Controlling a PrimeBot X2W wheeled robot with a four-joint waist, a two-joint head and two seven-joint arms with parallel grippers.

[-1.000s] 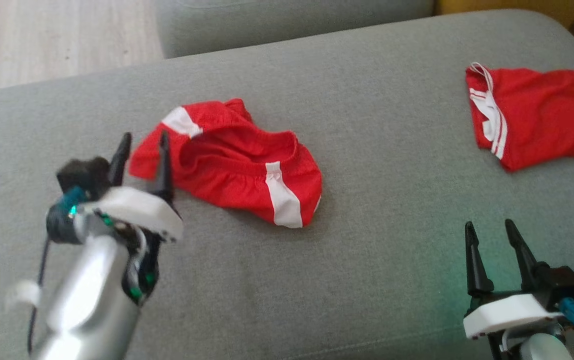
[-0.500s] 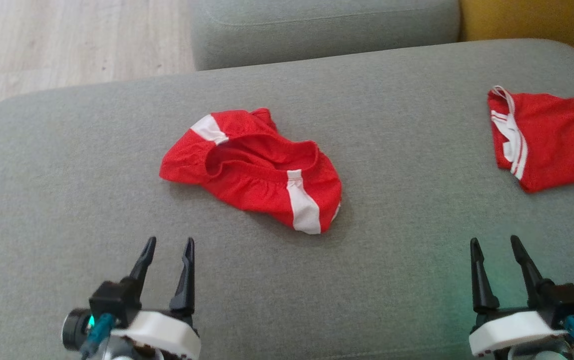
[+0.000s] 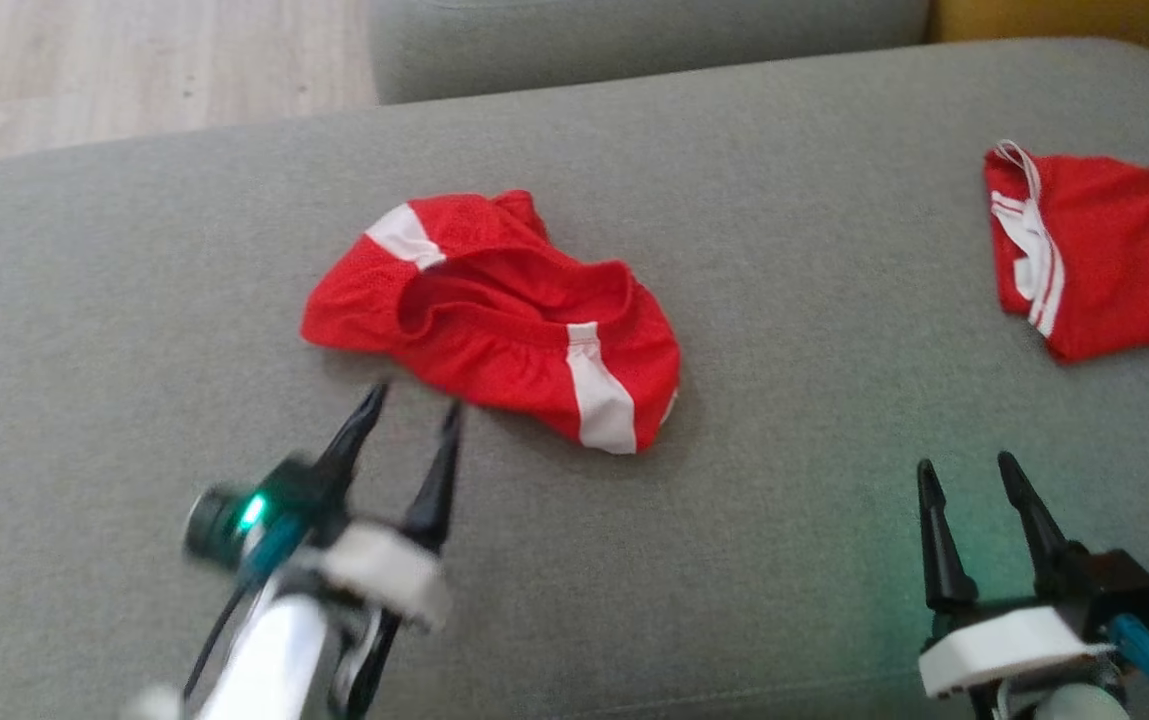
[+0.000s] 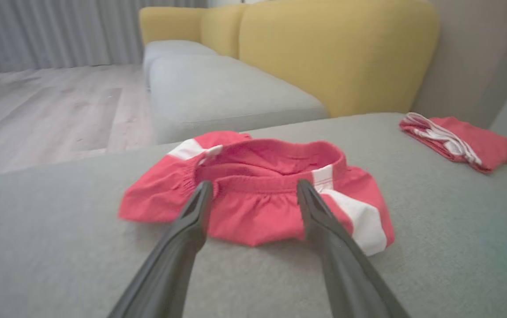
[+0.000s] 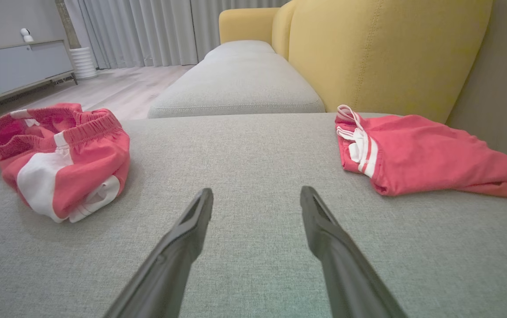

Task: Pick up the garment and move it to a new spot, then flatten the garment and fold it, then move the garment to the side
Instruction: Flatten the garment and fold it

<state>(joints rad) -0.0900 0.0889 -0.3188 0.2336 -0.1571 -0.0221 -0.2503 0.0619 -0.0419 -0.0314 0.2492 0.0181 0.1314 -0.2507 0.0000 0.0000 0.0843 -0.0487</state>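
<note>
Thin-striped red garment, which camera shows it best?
Right wrist view: the thin-striped red garment lies nearly whole and close. The head view cuts it off at the right edge; the left wrist view shows it small and distant.

Red shorts (image 3: 504,315) crumpled mid grey cushion (image 3: 784,540), white side stripes up. Left gripper (image 3: 410,408) spread, tips just shy of shorts' near edge. Right gripper (image 3: 967,473) spread, lower right. Second red garment (image 3: 1104,250) far right.

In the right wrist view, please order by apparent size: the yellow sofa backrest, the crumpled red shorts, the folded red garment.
Largest: yellow sofa backrest.
Then crumpled red shorts and folded red garment: they look about alike, so unranked.
</note>
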